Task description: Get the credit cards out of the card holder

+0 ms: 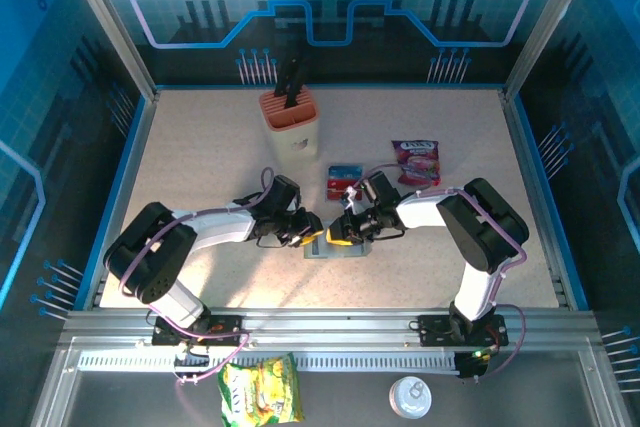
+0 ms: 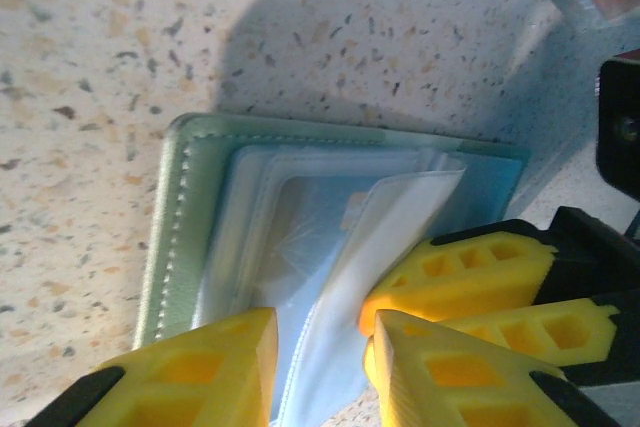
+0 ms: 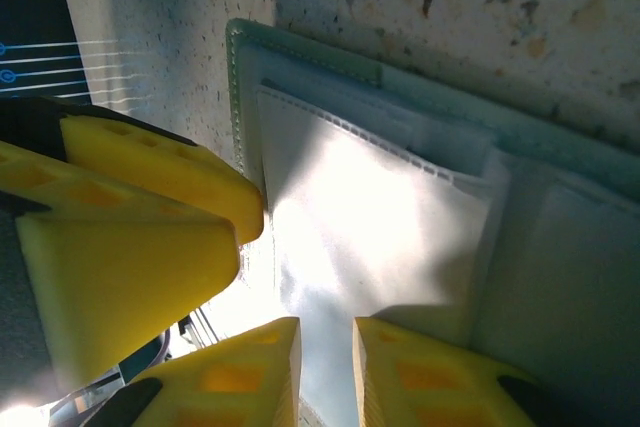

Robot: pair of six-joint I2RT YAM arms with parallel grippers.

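The card holder [image 1: 336, 249] lies open on the table between both grippers, its green stitched edge [image 2: 185, 217] framing pale blue-grey panels. A thin whitish inner flap [image 2: 400, 217] stands up from it. My left gripper [image 2: 322, 337] is open, and the flap runs through the gap between its jaws. My right gripper [image 3: 327, 332] hovers over the same pale flap [image 3: 370, 217], its jaws a narrow gap apart. In the top view the left gripper [image 1: 306, 234] and right gripper [image 1: 342, 233] nearly touch. Red and blue credit cards [image 1: 345, 183] lie on the table behind the holder.
A purple snack packet [image 1: 415, 162] lies right of the cards. An orange block [image 1: 290, 122] with dark handles stands further back. A yellow-green packet [image 1: 260, 392] and a white lid [image 1: 410, 397] sit below the rail at the near edge.
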